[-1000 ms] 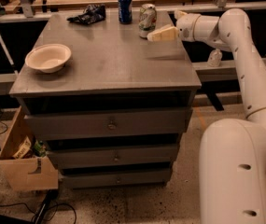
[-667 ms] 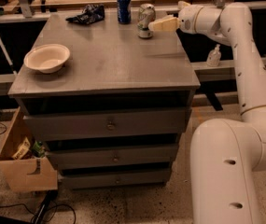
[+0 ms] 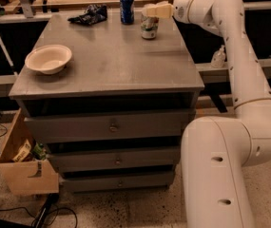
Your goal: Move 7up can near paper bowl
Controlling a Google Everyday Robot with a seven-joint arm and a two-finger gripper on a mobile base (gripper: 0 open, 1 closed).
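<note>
The 7up can (image 3: 149, 27), whitish with green markings, stands upright at the far right of the grey cabinet top (image 3: 111, 65). My gripper (image 3: 150, 10) reaches in from the right and sits at the can's top, its cream tips over the rim. The paper bowl (image 3: 48, 59), shallow and cream-white, rests near the left edge of the top, well apart from the can.
A dark blue can (image 3: 126, 7) stands just left of the 7up can. A dark crumpled bag (image 3: 90, 14) lies at the far edge, left of the blue can. A cardboard box (image 3: 24, 167) sits on the floor at the left. A workbench runs behind, with a white bottle (image 3: 218, 57) at the right.
My gripper has moved left from beside the can to over its top. The can and the bowl stand where they were.
</note>
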